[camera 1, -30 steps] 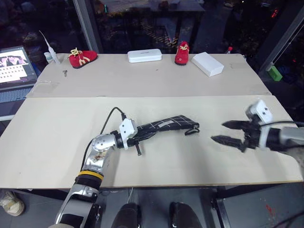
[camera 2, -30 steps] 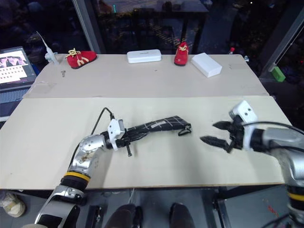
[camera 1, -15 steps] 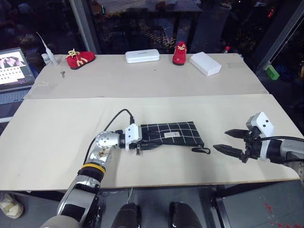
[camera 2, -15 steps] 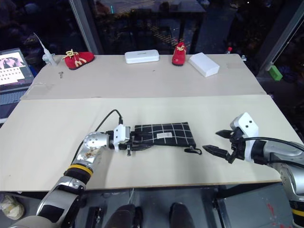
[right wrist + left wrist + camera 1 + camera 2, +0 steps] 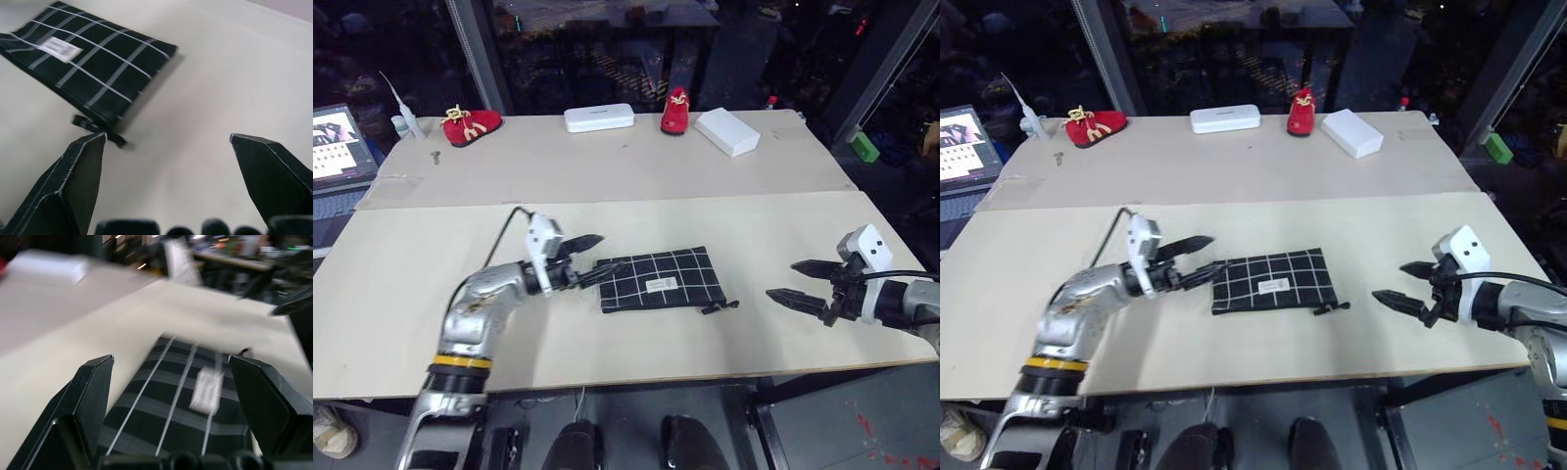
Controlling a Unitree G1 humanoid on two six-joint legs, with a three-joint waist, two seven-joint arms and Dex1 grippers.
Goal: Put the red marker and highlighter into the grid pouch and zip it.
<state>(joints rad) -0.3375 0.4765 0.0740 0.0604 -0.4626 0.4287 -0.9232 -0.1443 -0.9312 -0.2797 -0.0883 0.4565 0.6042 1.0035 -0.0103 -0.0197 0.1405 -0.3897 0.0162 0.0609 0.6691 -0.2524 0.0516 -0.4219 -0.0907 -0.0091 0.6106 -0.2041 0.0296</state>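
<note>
Broad beige worktop (image 5: 431, 284), two boards butted along a seam, seen from above. Flat near the middle of the front board: the grid pouch (image 5: 658, 279), label up, its loop pull (image 5: 722, 305) trailing toward the right edge and appearing to sit at the end of its run. No red marker or highlighter to be seen on the boards; judged already inside, though not confirmable from here.

Just off the pouch's left end: the left gripper (image 5: 589, 257), fingers spread, holding nothing, tips apart from the fabric. Toward the right edge, well apart from the pouch: the right gripper (image 5: 793, 279), jaws wide, empty, aimed back at the loop pull.

Along the back edge, largest to smallest: a white box (image 5: 727, 131), a white oblong case (image 5: 598, 117), two red shoes (image 5: 470, 124) (image 5: 675, 110). Off the left edge, a laptop (image 5: 337, 147).

Step in hand, as judged: letting go and backing off after zipping. Best done by drawing both arms straight away from the pouch, keeping the fingertips above the fabric so as not to drag it or snag the loop. Worth a check that the zip is fully closed along its length before leaving.
</note>
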